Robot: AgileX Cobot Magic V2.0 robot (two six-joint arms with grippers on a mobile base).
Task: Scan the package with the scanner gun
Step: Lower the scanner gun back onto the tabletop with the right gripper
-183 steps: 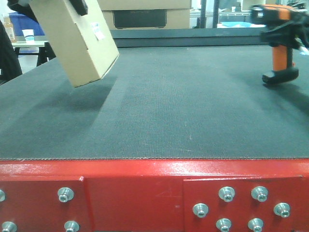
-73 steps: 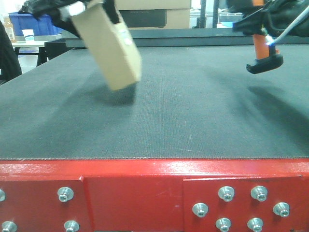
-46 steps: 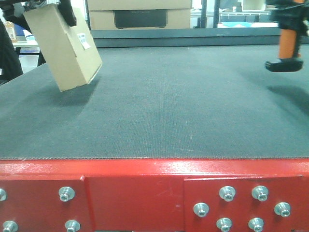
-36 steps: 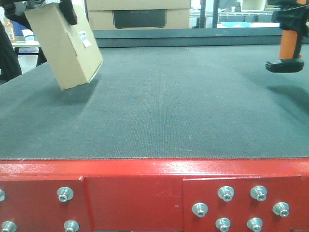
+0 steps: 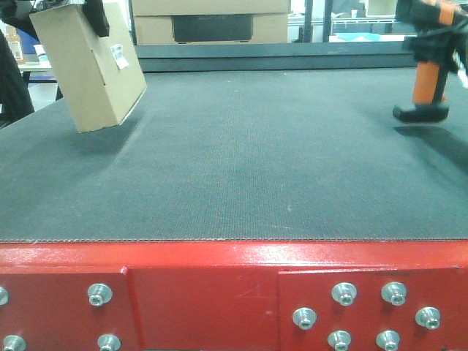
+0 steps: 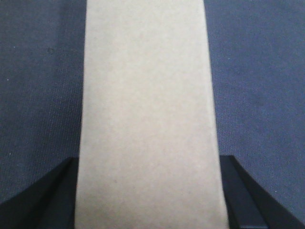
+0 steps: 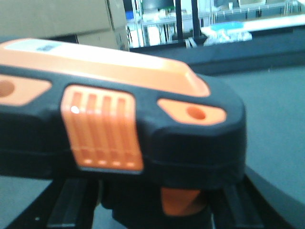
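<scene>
Front-facing view shows one package (image 5: 91, 69), one scanner gun (image 5: 428, 73), two background boxes (image 5: 153, 29).

Dark grey woven belt (image 5: 256, 161) fills most of the front view, near to far. Along the near edge runs a glossy red metal frame (image 5: 219, 274) w/ silver bolts + washers (image 5: 344, 292) in groups at left and right. At the far edge, a low dark rail (image 5: 270, 51). Behind it, centre-left, wide cardboard boxes (image 5: 212, 7) are stacked, the lower one w/ a dark rectangular panel (image 5: 212, 28). Far right: pale shelving (image 5: 351, 18), blurred. Dark shape at the left edge (image 5: 11, 80), can't tell what.
</scene>
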